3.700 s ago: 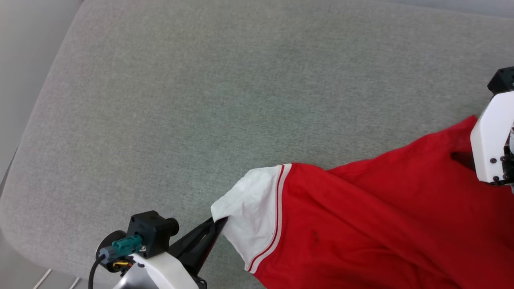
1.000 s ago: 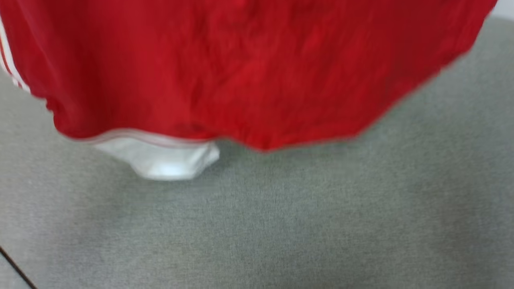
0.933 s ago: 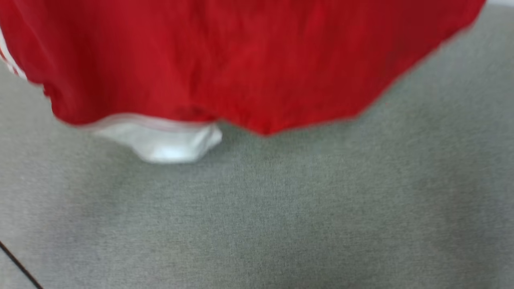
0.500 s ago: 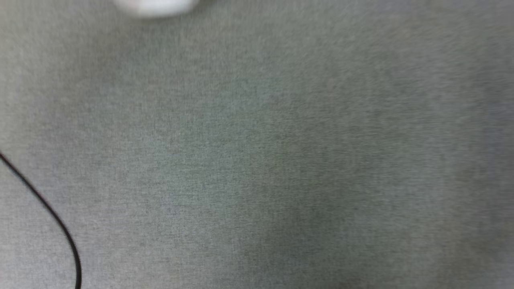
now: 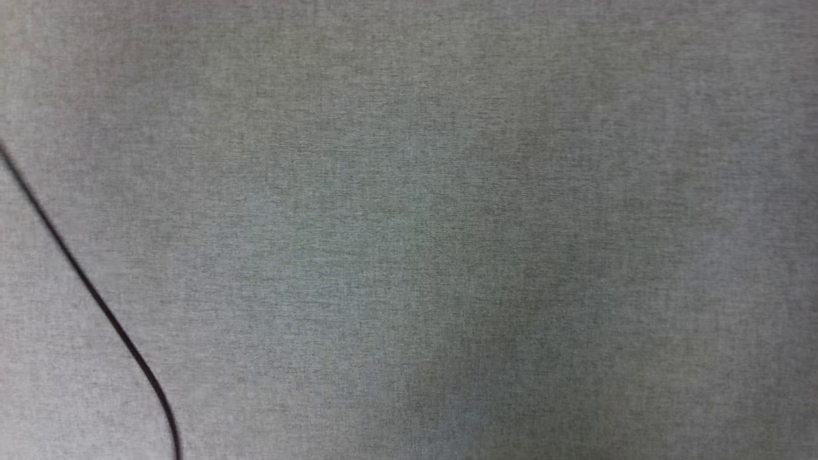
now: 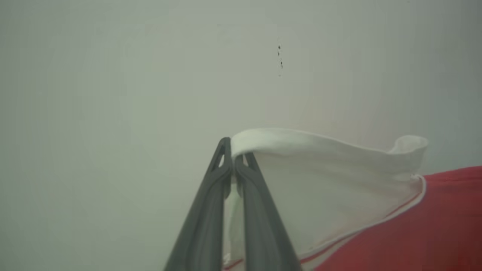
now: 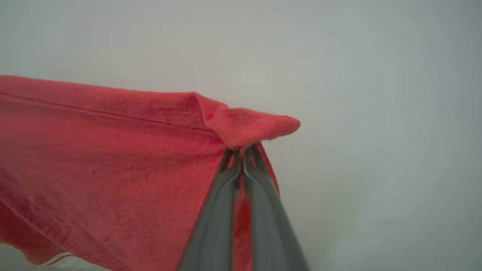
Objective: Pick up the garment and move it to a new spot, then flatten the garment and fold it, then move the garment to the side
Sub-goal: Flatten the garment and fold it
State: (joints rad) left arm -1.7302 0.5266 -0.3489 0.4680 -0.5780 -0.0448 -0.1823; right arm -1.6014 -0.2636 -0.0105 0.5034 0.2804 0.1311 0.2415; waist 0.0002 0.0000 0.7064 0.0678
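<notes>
I am pinching my left hand (image 6: 233,158) tight on the white sleeve edge of the red jersey-style T-shirt with white sleeves (image 6: 339,188), which is trailing off toward 4 o'clock. My right hand (image 7: 241,155) is clamping a red corner of it, the cloth hanging toward 8 o'clock. Under my head, a grey woven-fabric surface (image 5: 447,223) is spreading, a thin black line (image 5: 96,300) crossing at 8 o'clock.

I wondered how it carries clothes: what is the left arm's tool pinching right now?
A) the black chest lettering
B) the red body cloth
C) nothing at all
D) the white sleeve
D: in the left wrist view the left tool is shut on the edge of the white sleeve of the garment.
</notes>
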